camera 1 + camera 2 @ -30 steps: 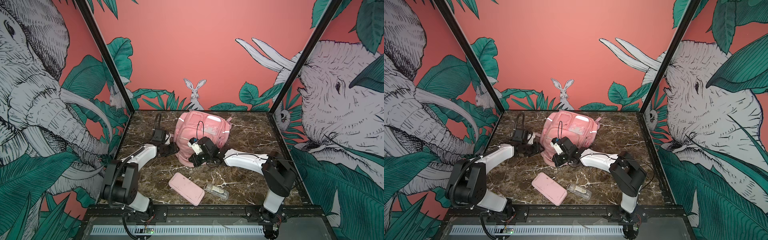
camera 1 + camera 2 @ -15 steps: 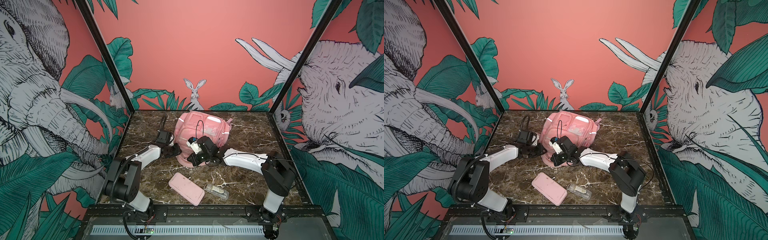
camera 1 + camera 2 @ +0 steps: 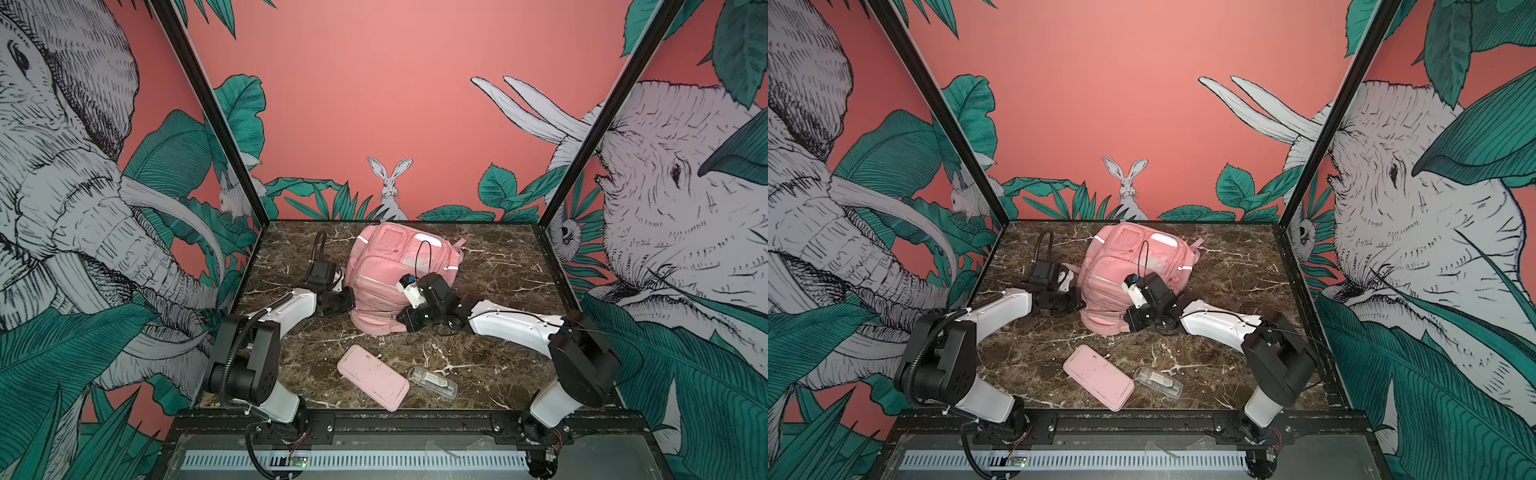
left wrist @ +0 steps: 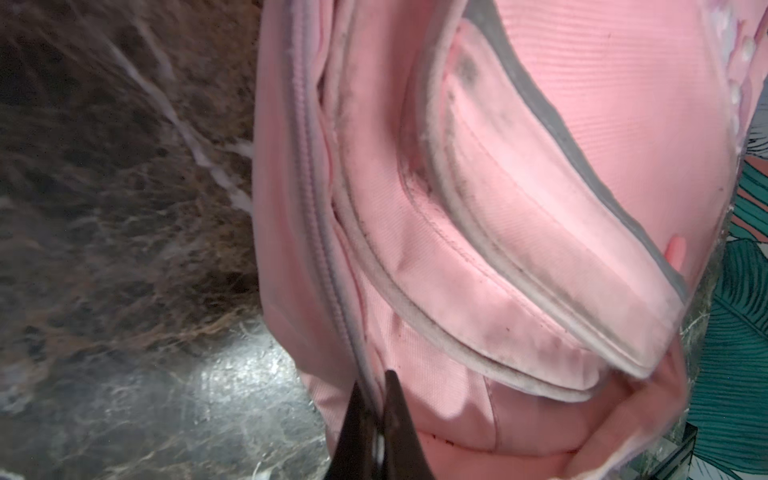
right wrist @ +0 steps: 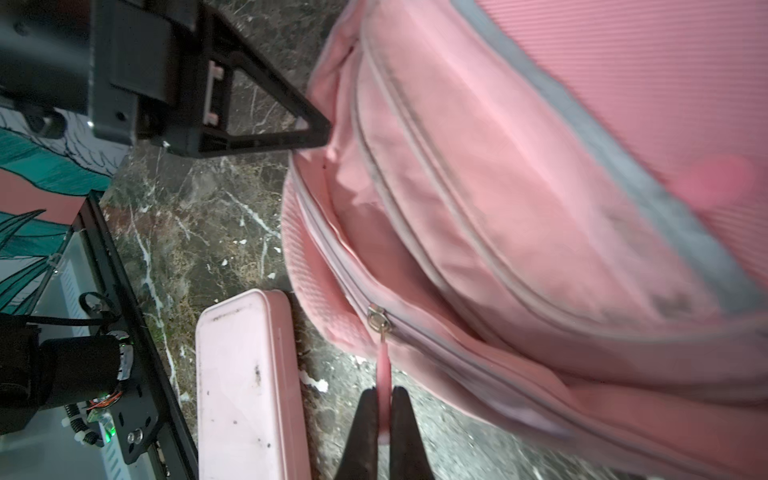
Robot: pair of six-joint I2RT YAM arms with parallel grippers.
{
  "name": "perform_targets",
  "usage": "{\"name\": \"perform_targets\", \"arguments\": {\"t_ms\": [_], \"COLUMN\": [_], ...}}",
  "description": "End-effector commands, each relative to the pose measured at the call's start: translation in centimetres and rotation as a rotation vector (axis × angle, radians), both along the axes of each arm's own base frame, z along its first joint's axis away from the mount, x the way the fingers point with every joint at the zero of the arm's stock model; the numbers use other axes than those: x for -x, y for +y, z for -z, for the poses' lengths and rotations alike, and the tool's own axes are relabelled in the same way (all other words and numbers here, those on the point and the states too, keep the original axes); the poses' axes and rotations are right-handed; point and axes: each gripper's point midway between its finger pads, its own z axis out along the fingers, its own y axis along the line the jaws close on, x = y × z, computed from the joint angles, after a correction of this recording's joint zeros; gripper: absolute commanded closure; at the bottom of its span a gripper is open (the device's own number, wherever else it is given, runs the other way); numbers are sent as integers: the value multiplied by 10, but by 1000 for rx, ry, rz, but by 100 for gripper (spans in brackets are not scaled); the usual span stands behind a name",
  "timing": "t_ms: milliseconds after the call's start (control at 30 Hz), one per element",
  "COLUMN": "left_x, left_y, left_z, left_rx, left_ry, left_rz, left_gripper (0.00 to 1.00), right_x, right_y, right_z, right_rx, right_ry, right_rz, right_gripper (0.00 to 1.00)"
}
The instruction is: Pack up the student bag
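pink fabric student bag (image 3: pixel 384 268), grey zips (image 5: pixel 377 321), grimy piping (image 4: pixel 419 324).

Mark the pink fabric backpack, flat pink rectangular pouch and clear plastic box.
pink fabric backpack (image 3: pixel 376 282): in a top view, front pocket.
flat pink rectangular pouch (image 3: pixel 372 377): in a top view, centre face.
clear plastic box (image 3: pixel 433 383): in a top view, lid centre.

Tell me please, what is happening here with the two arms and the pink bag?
Two robot arms are working on the student bag, which lies on the table. The left gripper is shut on the bag's fabric edge beside the zip, and the right gripper is shut on the pink zipper pull. The zip looks partly open. A flat pink pouch and a small clear case lie in front, not yet packed.
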Motion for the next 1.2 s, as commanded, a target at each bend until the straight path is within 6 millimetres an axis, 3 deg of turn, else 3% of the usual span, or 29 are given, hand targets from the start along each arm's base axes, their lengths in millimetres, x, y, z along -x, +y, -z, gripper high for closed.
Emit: {"name": "perform_targets", "arguments": {"t_ms": [0, 367, 667, 800, 933, 1033, 1167], "left_x": [-10, -20, -30, -28, -14, -3, 17], "left_y": [20, 41, 39, 29, 22, 12, -4], "left_z": [-16, -18, -26, -26, -40, -47, -48], "left_rx": [-53, -80, -58, -7, -69, -60, -47], "left_ry": [-57, -62, -74, -62, -91, -98, -83], "left_rz": [-23, -55, -57, -46, -17, 1, 32], "left_gripper": [100, 100, 99, 77, 54, 45, 42], "right_x": [-2, -11, -9, -3, 4, 7, 9], "right_y": [-29, -80, -76, -62, -43, -33, -25], "right_z": [-1, -6, -8, -13, -18, -23, -26], "right_rx": [63, 114, 87, 25, 20, 16, 16], "right_ry": [-26, -51, -41, -28, -49, -60, -67], "right_rz": [38, 120, 99, 66, 14, -14, -39], "right_gripper": [100, 100, 100, 100, 100, 100, 100]}}
